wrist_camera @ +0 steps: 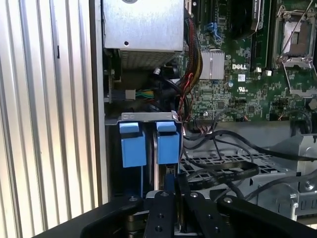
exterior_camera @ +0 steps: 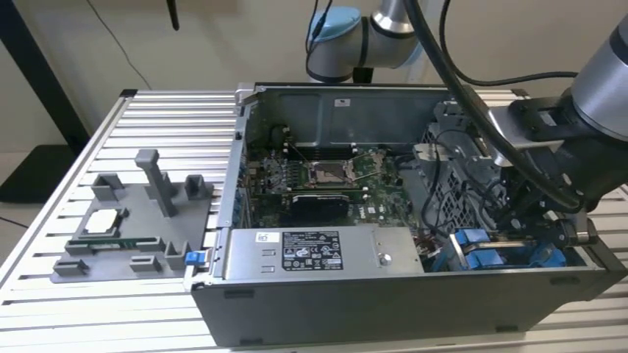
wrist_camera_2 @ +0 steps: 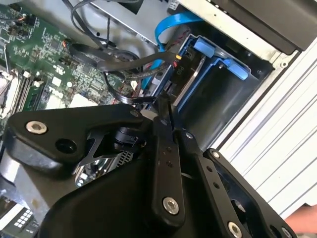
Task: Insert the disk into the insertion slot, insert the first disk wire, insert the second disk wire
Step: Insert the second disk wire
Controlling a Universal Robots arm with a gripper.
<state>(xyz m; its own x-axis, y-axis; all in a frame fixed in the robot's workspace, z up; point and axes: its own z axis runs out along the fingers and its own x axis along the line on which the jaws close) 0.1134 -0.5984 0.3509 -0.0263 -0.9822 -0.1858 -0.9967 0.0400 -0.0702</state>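
My gripper (exterior_camera: 546, 234) reaches into the open computer case at its near corner on the exterior view's right. There the grey drive cage, the insertion slot (wrist_camera: 148, 117), holds two bright blue carrier tabs (wrist_camera: 167, 144) side by side. The disk (wrist_camera_2: 190, 74) sits in its blue carrier (wrist_camera_2: 218, 58) inside the cage. A black connector with coloured wires (wrist_camera_2: 176, 62) sits at the disk's end. A flat blue wire (wrist_camera_2: 171, 24) curves down near my fingertips (wrist_camera_2: 159, 105), which are pressed together. In the first wrist view, the gripper (wrist_camera: 174, 184) is just off the blue tabs.
The grey power-supply box (exterior_camera: 324, 250) lies along the case's near wall beside the cage. The motherboard (exterior_camera: 324, 176) with its square socket fills the case floor. Loose black cables (wrist_camera: 223, 163) cross near my fingers. A grey fixture (exterior_camera: 137, 220) stands on the slatted table at the exterior view's left.
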